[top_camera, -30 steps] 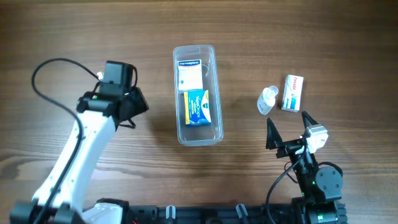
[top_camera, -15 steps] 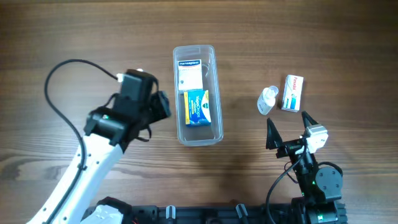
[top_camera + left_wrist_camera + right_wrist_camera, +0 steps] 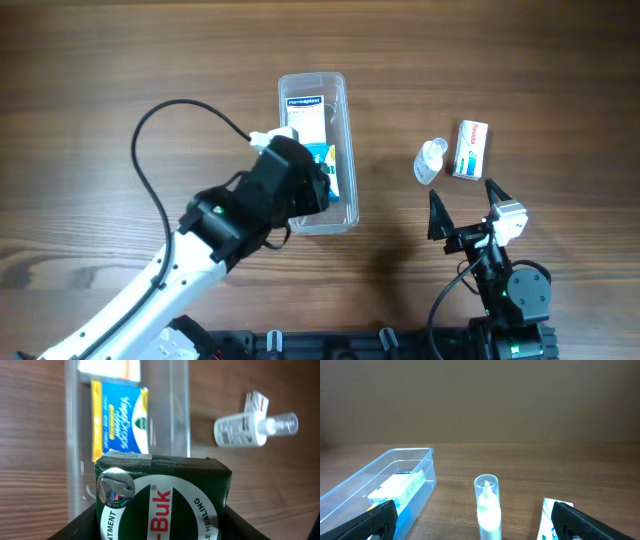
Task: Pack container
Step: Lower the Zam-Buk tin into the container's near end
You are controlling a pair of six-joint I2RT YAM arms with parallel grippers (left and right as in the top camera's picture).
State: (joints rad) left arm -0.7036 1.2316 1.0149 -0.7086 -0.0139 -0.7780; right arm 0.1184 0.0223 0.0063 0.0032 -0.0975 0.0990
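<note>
Overhead, we see the container (image 3: 313,92) lying lengthwise in the middle of the wooden table (image 3: 120,60), with its long sides running away from the robot. The left gripper (image 3: 312,185) hangs over the near half of it, and the arm's body covers that end from above. A white box (image 3: 308,115) lies in the far end of the container, and beside it a yellow and blue box (image 3: 326,165) shows partly from under the arm.

In the left wrist view, the two dark fingers (image 3: 75,527) stand on either side of a green box (image 3: 162,500), clamped on it. The green box is above the container's near end, in front of the yellow and blue box. We cannot tell whether it touches the container's floor.

To the right, well apart from the container, a small white bottle (image 3: 430,160) lies on the table just beside a small white carton (image 3: 470,148). The right gripper (image 3: 462,190) sits near the table's front edge, just on the near side of these two, with its fingers spread wide apart and nothing between them. In the right wrist view, the bottle lies straight ahead between the open fingers, the carton is to its right, and the container is off to the left.
</note>
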